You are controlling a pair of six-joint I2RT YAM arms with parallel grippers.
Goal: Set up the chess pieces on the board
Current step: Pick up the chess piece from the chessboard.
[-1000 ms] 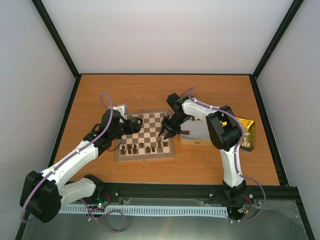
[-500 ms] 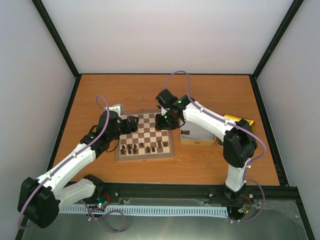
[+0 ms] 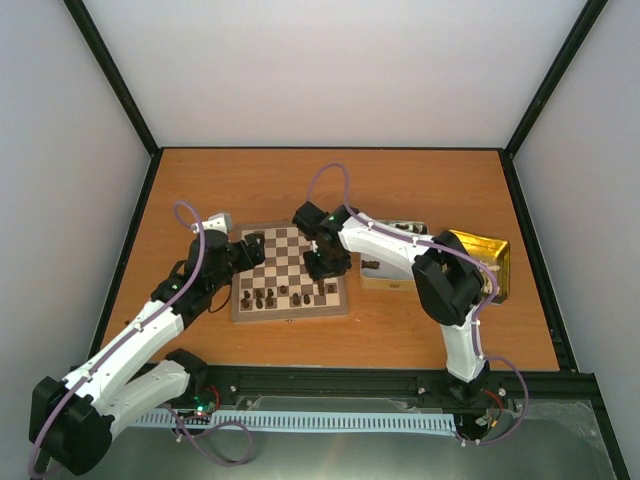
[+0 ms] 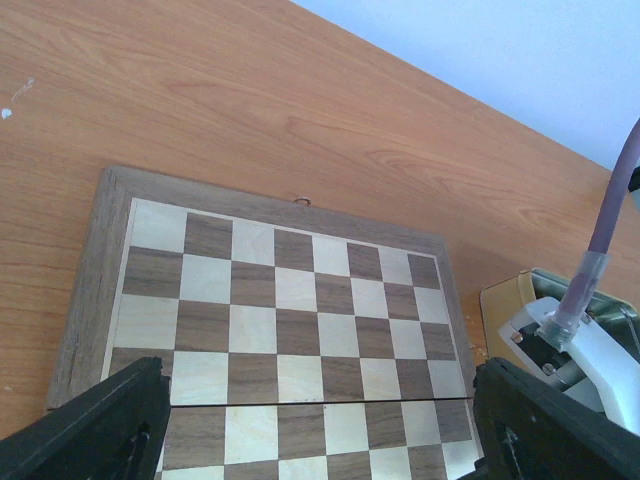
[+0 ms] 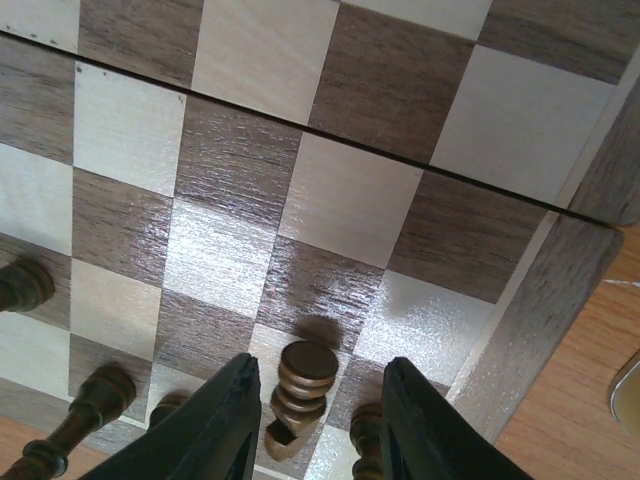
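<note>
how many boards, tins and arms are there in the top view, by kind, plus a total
board: 1
tins: 2 (silver tin, gold tin)
arms: 2 (left arm, right arm)
total: 5

My right gripper [image 5: 318, 372] hangs low over the board [image 5: 240, 170], jaws parted. A dark brown flat-topped piece [image 5: 303, 385] stands between the fingers [image 5: 225, 420], with a gap on each side. Another dark piece [image 5: 364, 430] sits just inside the far finger. More dark pieces [image 5: 90, 400] stand outside the near one. The board's seam runs ahead of the fingertips.
</note>
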